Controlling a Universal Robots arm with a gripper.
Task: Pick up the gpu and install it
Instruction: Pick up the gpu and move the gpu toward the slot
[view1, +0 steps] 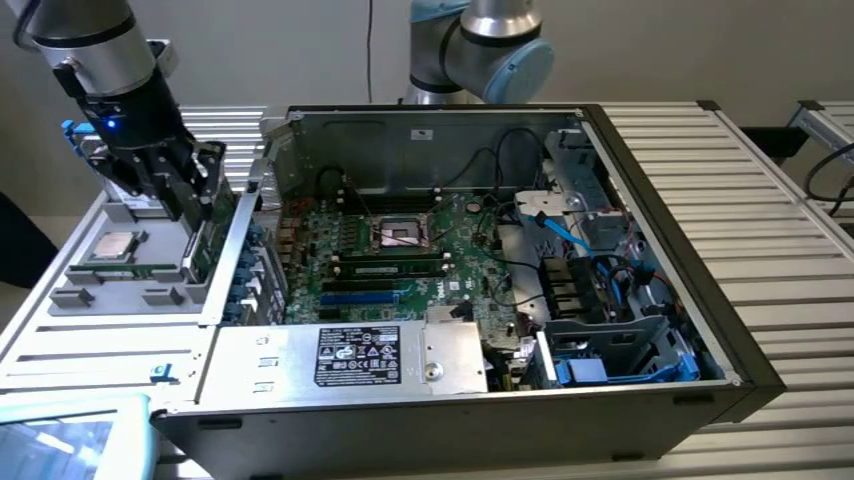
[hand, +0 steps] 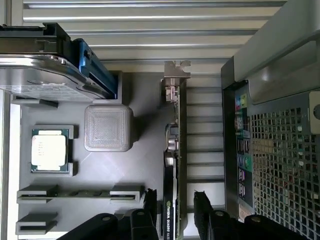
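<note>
While the pick-up is in hand, the tool (hand: 175, 207) hangs wide astride the graphics card (hand: 175, 145), on edge in the tray (hand: 142, 165) beside the case (hand: 280, 150); gripping likely needs a square squeeze on its faces

- Exterior view: even, soft indoor light; inside of the computer case (view1: 467, 425) dimmer, lightly shadowed.
- Wrist view: bright; glare on the silver drive (hand: 35, 75), faint shadows on the grey tray (hand: 145, 130).
</note>
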